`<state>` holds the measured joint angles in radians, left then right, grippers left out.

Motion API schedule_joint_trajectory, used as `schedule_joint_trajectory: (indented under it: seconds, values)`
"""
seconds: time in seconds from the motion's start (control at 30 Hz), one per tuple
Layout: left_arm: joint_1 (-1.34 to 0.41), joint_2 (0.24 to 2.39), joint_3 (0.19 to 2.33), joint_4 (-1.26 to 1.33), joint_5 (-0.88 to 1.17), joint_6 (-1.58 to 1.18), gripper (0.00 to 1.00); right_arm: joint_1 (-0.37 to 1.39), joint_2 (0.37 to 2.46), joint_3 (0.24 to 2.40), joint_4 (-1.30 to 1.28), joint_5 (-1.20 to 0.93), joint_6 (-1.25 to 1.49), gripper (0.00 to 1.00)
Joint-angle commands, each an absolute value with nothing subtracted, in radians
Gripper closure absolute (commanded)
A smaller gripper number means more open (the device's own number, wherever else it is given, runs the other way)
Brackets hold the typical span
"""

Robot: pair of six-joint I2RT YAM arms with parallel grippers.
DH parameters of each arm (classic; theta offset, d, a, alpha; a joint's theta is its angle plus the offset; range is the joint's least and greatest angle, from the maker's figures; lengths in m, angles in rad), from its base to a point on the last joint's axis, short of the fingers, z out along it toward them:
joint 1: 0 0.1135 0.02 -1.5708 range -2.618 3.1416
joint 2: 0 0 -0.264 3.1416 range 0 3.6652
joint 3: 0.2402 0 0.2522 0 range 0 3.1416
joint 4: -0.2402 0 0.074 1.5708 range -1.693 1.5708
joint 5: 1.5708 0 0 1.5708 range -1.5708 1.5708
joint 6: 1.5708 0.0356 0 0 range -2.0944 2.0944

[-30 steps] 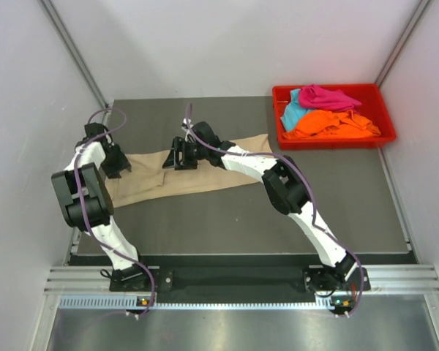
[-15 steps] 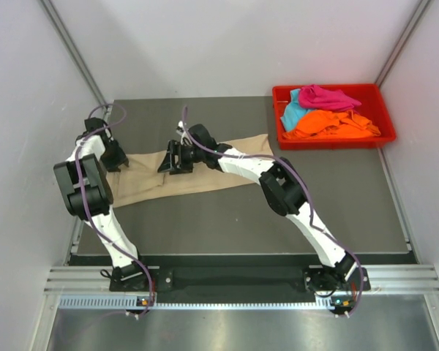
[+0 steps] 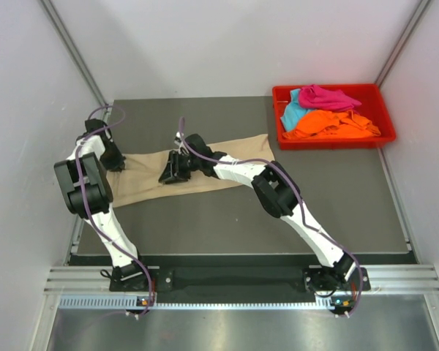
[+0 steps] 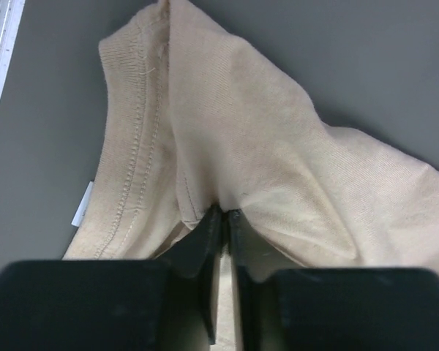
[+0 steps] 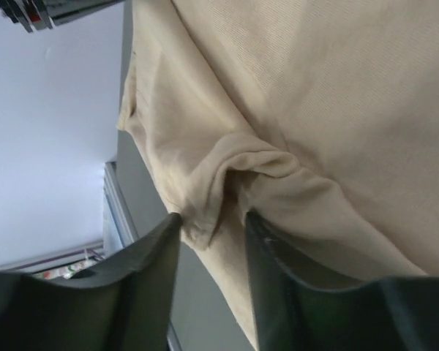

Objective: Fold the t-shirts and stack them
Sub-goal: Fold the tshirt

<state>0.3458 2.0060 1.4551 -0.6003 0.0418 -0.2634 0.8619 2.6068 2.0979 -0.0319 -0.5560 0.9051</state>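
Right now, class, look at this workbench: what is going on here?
Two robot arms are working on a beige t-shirt spread across the dark table. The left gripper is pinched shut on a fold of cloth at the shirt's left end. The right gripper is at mid-shirt, its jaws apart on either side of a raised ridge of cloth. The orange shirt, magenta shirt and teal shirt lie heaped, unfolded, in the red tray at the far right.
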Motion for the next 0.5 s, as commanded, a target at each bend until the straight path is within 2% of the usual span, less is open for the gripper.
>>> schedule_joint_trajectory:
  seconds: [0.0,0.03,0.07,0.1,0.2,0.47]
  values:
    - [0.354,2.02,1.497,-0.601,0.031,-0.262,0.89,0.879,2.622,2.161,0.04,-0.583,0.945,0.62]
    - [0.357,2.025,1.503,-0.603,0.031,-0.264,0.97,0.879,2.612,2.157,0.043,-0.581,0.946,0.71]
    - [0.359,2.029,1.505,-0.603,0.032,-0.267,1.0,0.88,2.605,2.149,0.048,-0.583,0.946,0.74]
    - [0.36,2.032,1.508,-0.604,0.029,-0.268,1.0,0.881,2.594,2.125,0.052,-0.58,0.945,0.77]
    - [0.364,2.045,1.516,-0.606,0.018,-0.275,1.0,0.877,2.539,2.077,0.058,-0.578,0.942,1.0]
    - [0.368,2.059,1.522,-0.607,-0.021,-0.279,1.0,0.877,2.439,1.878,0.064,-0.532,0.902,1.0]
